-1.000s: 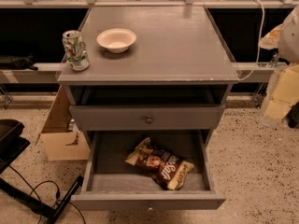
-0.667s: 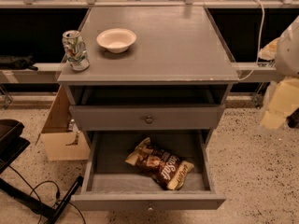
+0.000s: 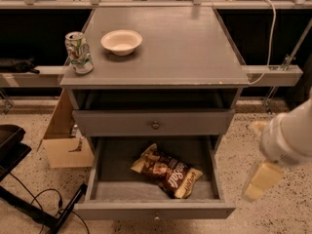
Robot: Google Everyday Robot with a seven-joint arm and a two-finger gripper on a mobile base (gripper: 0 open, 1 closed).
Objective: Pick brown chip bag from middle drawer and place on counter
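Middle drawer (image 3: 155,210) stands open. Brown chip bag (image 3: 167,171) lies flat inside, askew, right of centre. Gripper (image 3: 261,180) hangs right of the drawer, clear of the cabinet; open. Counter (image 3: 180,43) carries a bowl (image 3: 121,41) and a can (image 3: 79,52).

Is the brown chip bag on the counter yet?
No, the brown chip bag lies inside the open middle drawer, and the gripper hangs off to the drawer's right, apart from the bag.
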